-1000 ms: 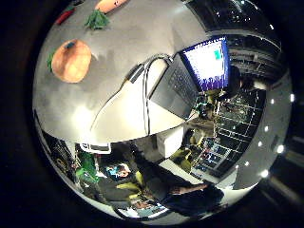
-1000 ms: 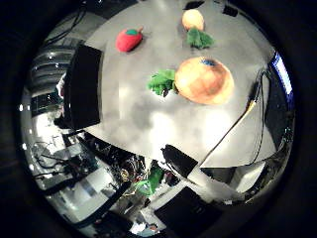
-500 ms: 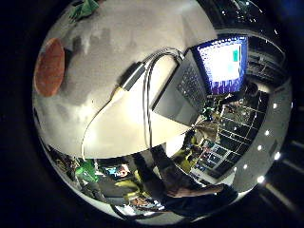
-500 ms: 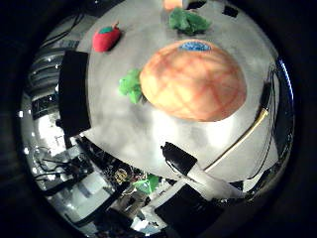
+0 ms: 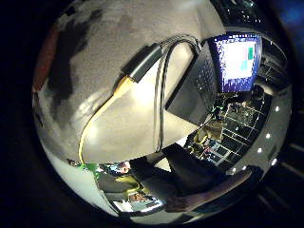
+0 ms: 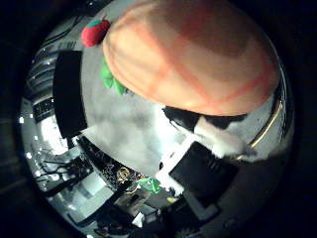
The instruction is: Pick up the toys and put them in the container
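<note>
A big orange plush pumpkin with green leaves fills much of the thumb side view, very close under my palm. It rests on the grey table. Its orange edge also shows in the little finger side view. A small red strawberry toy lies on the table beyond it. Beside them stands a black rectangular container. Of my hand, one black and white finger shows, reaching to the pumpkin's lower edge without curling round it.
An open laptop with a lit screen sits on the table's far side. A dark power adapter lies near it on the table. The table edge drops off to a cluttered room.
My hand has come down close over the pumpkin, which has grown from a small shape to filling the thumb side view. The toys have not moved on the table.
</note>
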Controlling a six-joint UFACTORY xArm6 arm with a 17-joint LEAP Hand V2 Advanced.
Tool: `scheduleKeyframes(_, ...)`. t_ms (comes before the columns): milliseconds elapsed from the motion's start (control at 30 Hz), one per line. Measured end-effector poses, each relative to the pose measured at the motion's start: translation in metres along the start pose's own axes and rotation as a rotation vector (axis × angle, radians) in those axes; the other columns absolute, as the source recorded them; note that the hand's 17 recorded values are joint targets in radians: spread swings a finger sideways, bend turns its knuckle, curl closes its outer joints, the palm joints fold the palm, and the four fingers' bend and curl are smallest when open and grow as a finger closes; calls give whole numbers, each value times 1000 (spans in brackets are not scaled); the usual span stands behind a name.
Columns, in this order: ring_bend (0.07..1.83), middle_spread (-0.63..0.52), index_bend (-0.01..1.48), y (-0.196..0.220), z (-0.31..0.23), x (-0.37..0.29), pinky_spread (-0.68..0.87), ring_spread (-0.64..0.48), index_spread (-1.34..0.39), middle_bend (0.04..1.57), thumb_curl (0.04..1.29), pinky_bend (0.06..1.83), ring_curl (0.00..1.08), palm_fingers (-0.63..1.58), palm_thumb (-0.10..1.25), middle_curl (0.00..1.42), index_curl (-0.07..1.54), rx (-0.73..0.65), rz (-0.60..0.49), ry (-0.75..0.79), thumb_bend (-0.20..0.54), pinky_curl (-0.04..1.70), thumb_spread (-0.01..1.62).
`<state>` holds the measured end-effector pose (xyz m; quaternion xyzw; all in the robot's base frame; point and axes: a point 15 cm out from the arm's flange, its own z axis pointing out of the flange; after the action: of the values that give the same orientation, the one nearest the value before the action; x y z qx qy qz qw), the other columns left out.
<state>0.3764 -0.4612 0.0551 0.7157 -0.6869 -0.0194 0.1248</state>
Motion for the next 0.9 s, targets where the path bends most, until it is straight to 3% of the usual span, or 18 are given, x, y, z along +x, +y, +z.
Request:
scheduleKeyframes(167,906,-195,263,1,0,1,-387,-257,-418,634,322,783,404,1284,673,463,325,0,2,0,-23,346,926)
scheduleKeyframes(200,917,-199,287,3,0,3,-414,-258,-427,660,324,807,411,1270,677,473,339,0,7,0,-23,356,925)
scheduleKeyframes(233,951,-203,430,4,-1,4,-429,-249,-433,759,326,849,430,1391,696,508,399,1,10,1,-21,381,926)
scheduleKeyframes(267,963,-203,449,5,-4,7,-433,-247,-434,774,326,860,434,1385,697,515,409,5,14,5,-22,386,926)
scheduleKeyframes(300,1030,-185,625,6,-7,9,-423,-228,-404,863,328,913,461,1442,710,546,488,8,17,9,-23,417,922)
scheduleKeyframes(567,1283,-124,1024,16,-61,32,-300,-178,-267,1153,358,1184,553,1324,838,629,664,62,56,63,-9,582,912)
scheduleKeyframes(667,1336,-112,1084,27,-102,39,-265,-169,-233,1212,404,1236,567,1277,953,634,683,81,76,90,3,635,912)
scheduleKeyframes(900,1391,-90,1131,27,-203,-9,-224,-159,-211,1280,501,1258,577,1225,1053,624,687,135,66,67,-12,719,918)
